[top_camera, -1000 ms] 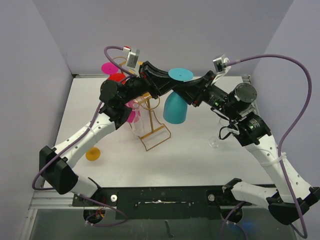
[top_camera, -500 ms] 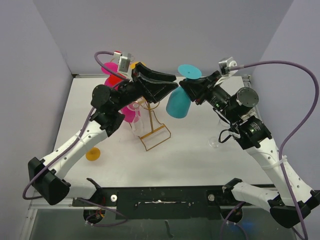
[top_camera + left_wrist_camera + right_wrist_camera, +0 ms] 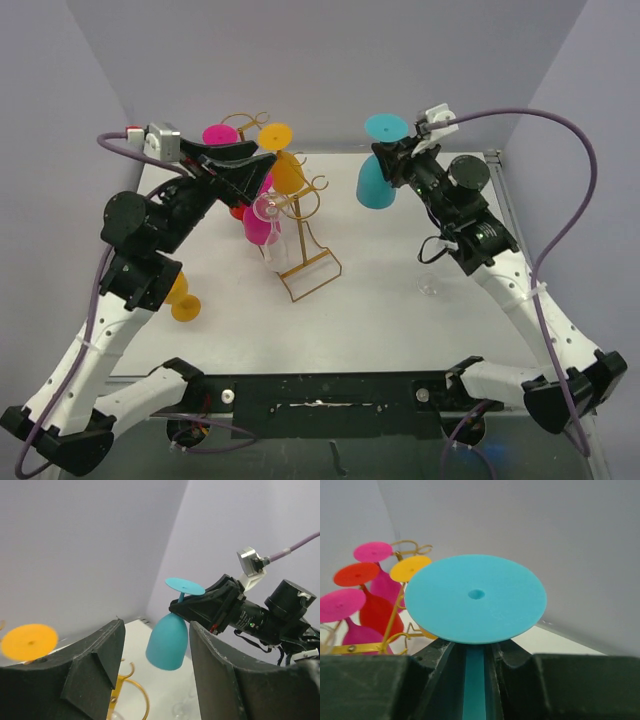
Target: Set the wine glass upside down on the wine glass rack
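The wine glass [image 3: 373,184] is teal and hangs upside down in the air, its round foot [image 3: 475,597] on top. My right gripper [image 3: 390,160] is shut on its stem [image 3: 474,680], just under the foot. The gold wire wine glass rack [image 3: 305,240] stands left of it, apart from the glass. Pink, red, orange and clear glasses hang from its arms. My left gripper [image 3: 258,168] is open and holds nothing, up beside the rack's top. In the left wrist view the teal glass [image 3: 168,641] shows beyond my spread fingers [image 3: 95,665].
A clear glass [image 3: 430,285] stands on the white table [image 3: 380,310] under my right arm. An orange glass [image 3: 184,303] stands at the left, partly behind my left arm. Grey walls close the back and both sides.
My left gripper has opened, let go of the teal glass and drawn back to the left. My right gripper has carried the glass to the right, away from the rack.
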Controlling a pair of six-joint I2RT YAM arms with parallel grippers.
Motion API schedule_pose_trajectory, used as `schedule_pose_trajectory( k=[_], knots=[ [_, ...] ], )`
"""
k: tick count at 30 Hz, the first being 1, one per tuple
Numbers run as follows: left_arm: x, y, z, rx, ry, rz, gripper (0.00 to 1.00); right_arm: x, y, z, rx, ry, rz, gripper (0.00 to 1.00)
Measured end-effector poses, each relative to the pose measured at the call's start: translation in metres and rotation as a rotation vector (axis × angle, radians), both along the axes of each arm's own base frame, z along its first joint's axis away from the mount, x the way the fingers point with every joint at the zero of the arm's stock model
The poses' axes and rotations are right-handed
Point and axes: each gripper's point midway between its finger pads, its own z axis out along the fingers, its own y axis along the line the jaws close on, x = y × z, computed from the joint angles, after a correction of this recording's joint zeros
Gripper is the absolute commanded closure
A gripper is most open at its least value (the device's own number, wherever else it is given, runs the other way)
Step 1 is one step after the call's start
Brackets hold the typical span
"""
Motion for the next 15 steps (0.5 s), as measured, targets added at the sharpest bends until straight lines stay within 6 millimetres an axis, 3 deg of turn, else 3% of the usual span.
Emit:
schedule_pose_trajectory(
  k=[4, 8, 15],
  knots=[
    [-0.007, 0.031, -0.008, 0.072, 0.005, 0.147, 0.47, 0.037, 0.001, -0.036, -0.074, 0.054, -0.002, 1.00],
    [-0.017, 0.056, -0.010, 0.118, -0.005, 0.250, 0.46, 0.058, 0.009, -0.064, -0.123, 0.085, 0.066, 1.00],
    [-0.028, 0.074, -0.018, 0.177, -0.007, 0.316, 0.46, 0.060, 0.049, -0.090, -0.172, 0.065, 0.307, 1.00]
  ],
)
